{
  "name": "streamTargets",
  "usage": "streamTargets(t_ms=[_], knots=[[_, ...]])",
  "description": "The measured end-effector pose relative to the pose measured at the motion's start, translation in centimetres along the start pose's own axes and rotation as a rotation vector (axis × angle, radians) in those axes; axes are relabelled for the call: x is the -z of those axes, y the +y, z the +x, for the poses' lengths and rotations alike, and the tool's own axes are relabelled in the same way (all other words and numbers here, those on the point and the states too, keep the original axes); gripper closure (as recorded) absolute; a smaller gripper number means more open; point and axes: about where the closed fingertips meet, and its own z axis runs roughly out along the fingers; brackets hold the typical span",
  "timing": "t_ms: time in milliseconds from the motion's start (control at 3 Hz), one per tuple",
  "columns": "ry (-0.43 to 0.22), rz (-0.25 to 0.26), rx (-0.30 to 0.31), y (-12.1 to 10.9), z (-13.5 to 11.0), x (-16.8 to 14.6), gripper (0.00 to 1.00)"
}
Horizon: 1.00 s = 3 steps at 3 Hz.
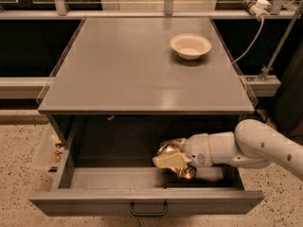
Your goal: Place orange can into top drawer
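Observation:
The top drawer (147, 202) is pulled open below the grey cabinet top, its front panel with a small dark handle (148, 209) at the bottom of the view. My white arm reaches in from the right. My gripper (171, 159) is inside the drawer, right of its middle, opening around the orange can (179, 161). The can's golden-orange body and a shiny end show between the pale fingers (165, 160). The can sits low, at or just above the drawer floor; I cannot tell whether it touches.
A pale cream bowl (190, 46) stands on the cabinet top (132, 70) at the back right. A clear side bin (49, 150) with small items hangs at the drawer's left. A white cable and power strip (253, 6) are at the back right. Speckled floor surrounds the cabinet.

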Motion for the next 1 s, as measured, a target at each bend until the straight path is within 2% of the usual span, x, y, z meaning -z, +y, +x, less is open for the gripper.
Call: streamTargets(t_ms=[333,667,1000], knots=[[0.000,0.000,0.000,0.00,0.00,0.00,0.10],[0.000,0.000,0.000,0.01,0.00,-0.01,0.00],[0.000,0.000,0.000,0.01,0.00,-0.01,0.00]])
